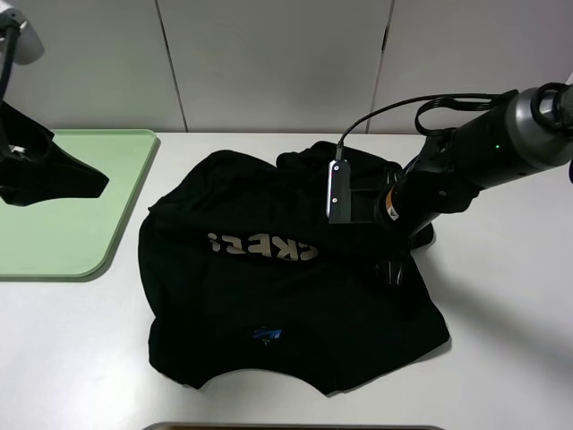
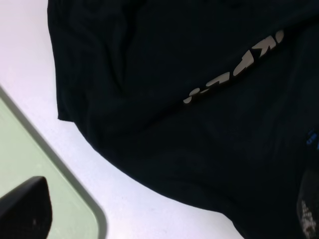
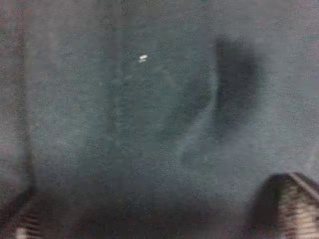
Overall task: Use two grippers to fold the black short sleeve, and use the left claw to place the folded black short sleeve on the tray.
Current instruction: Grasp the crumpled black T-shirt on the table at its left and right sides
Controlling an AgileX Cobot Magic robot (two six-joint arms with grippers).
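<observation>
White table (image 1: 501, 296), smooth and plain, backs onto a pale panelled wall. Pale green tray (image 1: 89, 242) sits flat on the table's left side in the high view, rounded corners, low rim, its left part cut off by the frame edge. Black short sleeve (image 1: 269, 296) lies rumpled and spread over the table's middle, cream letters (image 1: 264, 246) across it reading upside down, small blue label (image 1: 267, 335) toward the near hem; its left edge is near the tray but apart, with a strip of bare table between.
</observation>
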